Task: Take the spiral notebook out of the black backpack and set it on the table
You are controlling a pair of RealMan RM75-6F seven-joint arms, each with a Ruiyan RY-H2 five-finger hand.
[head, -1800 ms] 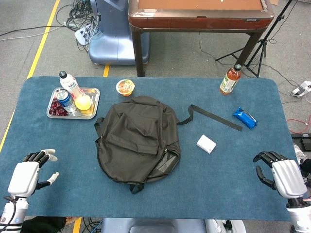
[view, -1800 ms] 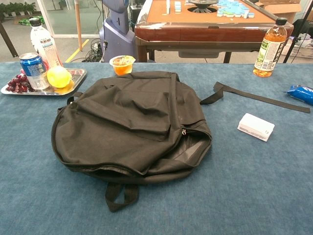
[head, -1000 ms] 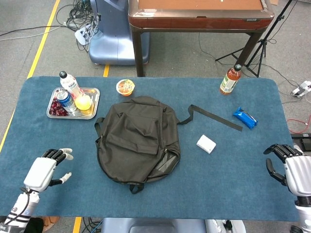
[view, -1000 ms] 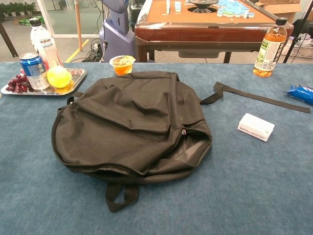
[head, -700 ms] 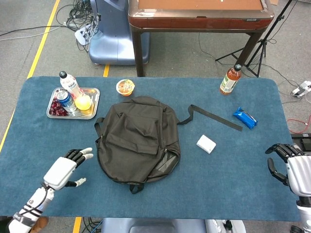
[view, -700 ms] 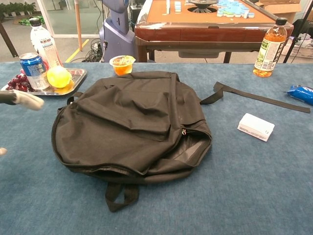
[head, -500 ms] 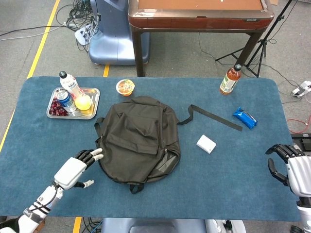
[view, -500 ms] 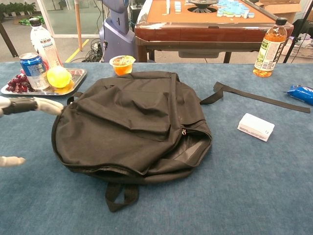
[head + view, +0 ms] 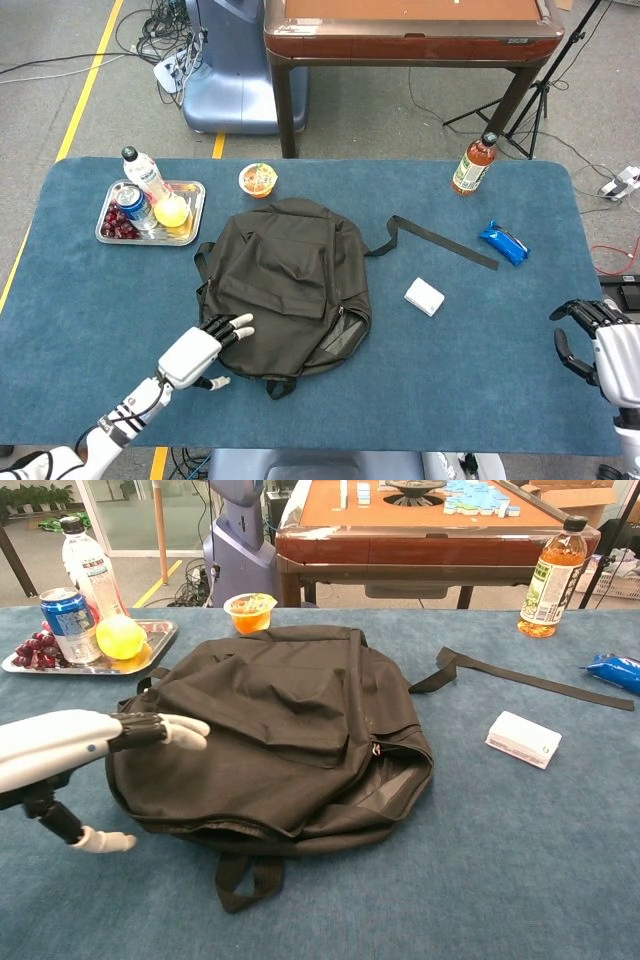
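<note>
The spiral notebook does not show in either view; the black backpack (image 9: 285, 287) lies flat in the middle of the blue counter (image 9: 480, 340), its side zipper gaping open toward the near right, its long strap (image 9: 440, 242) trailing off to the right. The left hand (image 9: 197, 352) has moved in from the near-left corner of the counter, where it sat 1.8 s ago, and now reaches over the backpack's near-left edge with its fingers (image 9: 165, 730) stretched out and apart, holding nothing, the thumb hanging below beside the bag's rim. The right hand (image 9: 598, 345) has drifted slightly outward to the counter's right edge, fingers loosely curled and grasping nothing. Nothing else has shifted: a white box (image 9: 424, 296) lies just right of the backpack, a blue packet (image 9: 503, 242) and a tea bottle (image 9: 474, 164) farther right, a fruit cup (image 9: 258, 179) behind the bag, and a metal tray (image 9: 190, 203) with can, bottle and fruit at the far left.
</note>
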